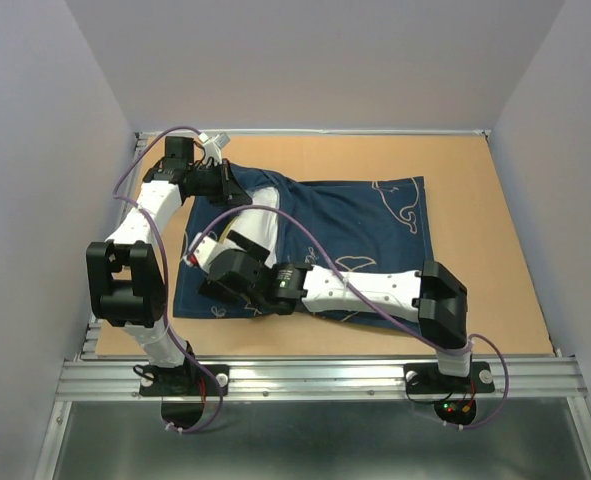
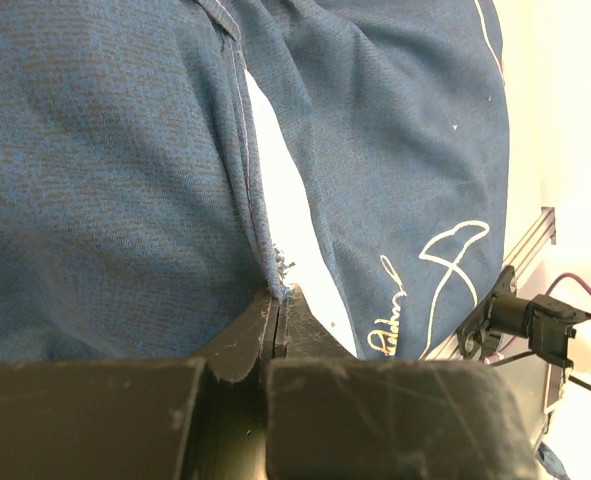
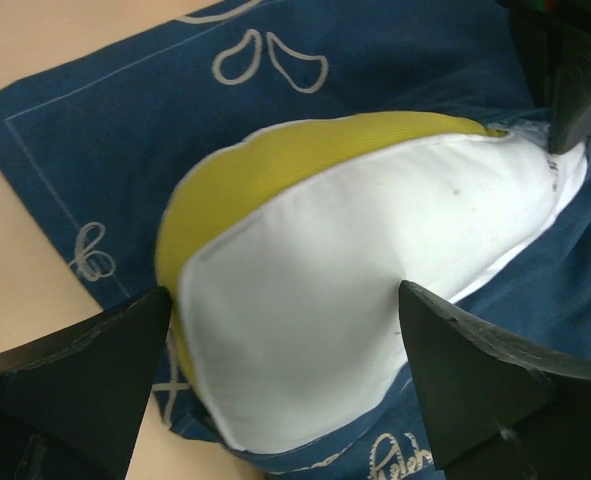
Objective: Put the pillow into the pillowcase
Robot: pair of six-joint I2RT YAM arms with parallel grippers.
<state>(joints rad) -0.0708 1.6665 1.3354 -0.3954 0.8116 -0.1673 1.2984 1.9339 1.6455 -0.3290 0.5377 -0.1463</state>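
- The left end effector pinches the dark blue cloth pillowcase by its edge: lift it.
- The right end effector is wide open around the soft white pillow: push it in.

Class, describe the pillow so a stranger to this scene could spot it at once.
On the brown table lies a navy pillowcase with white line drawings. Bulging from its open left end is the pillow: soft, plain white with a yellow band, unlike the dark printed cloth around it.
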